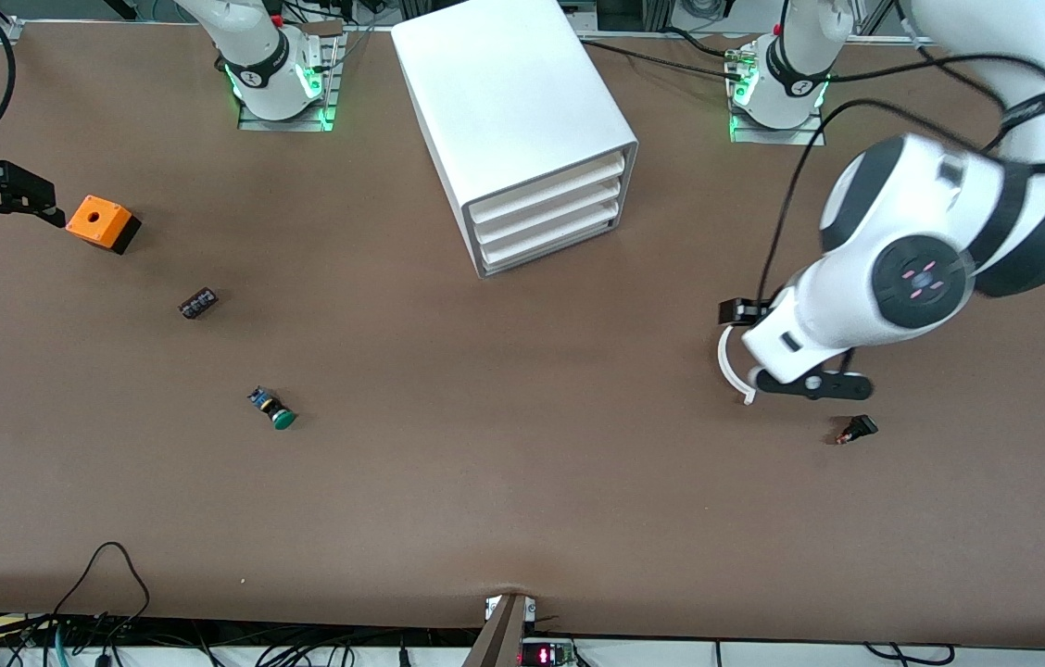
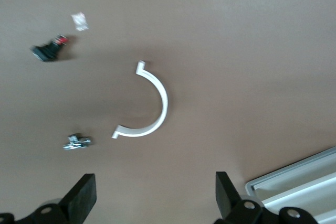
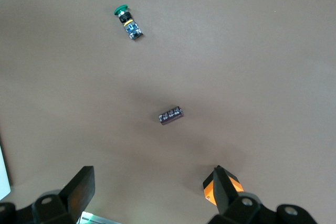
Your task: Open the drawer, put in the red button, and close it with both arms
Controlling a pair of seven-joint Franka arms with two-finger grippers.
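Observation:
The white cabinet [image 1: 513, 102] stands mid-table near the arms' bases, with three alike drawers [image 1: 548, 208] all pushed in. Its drawer fronts [image 2: 299, 182] also show in the left wrist view. The red button [image 1: 856, 429] lies on its side toward the left arm's end, nearer the front camera than the cabinet. In the left wrist view the red button [image 2: 50, 50] is apart from my left gripper [image 2: 155, 179], which hangs open and empty over the table by a white half ring. My right gripper [image 1: 31, 199] is open and empty beside the orange box, at the right arm's end.
The white half ring [image 1: 728, 366] [image 2: 160, 103] lies beside the red button. A small metal piece [image 2: 77, 141] lies close by. The orange box [image 1: 101, 222] [image 3: 208, 192], a dark cylinder [image 1: 198, 303] [image 3: 171, 115] and a green button [image 1: 272, 409] [image 3: 128, 23] lie toward the right arm's end.

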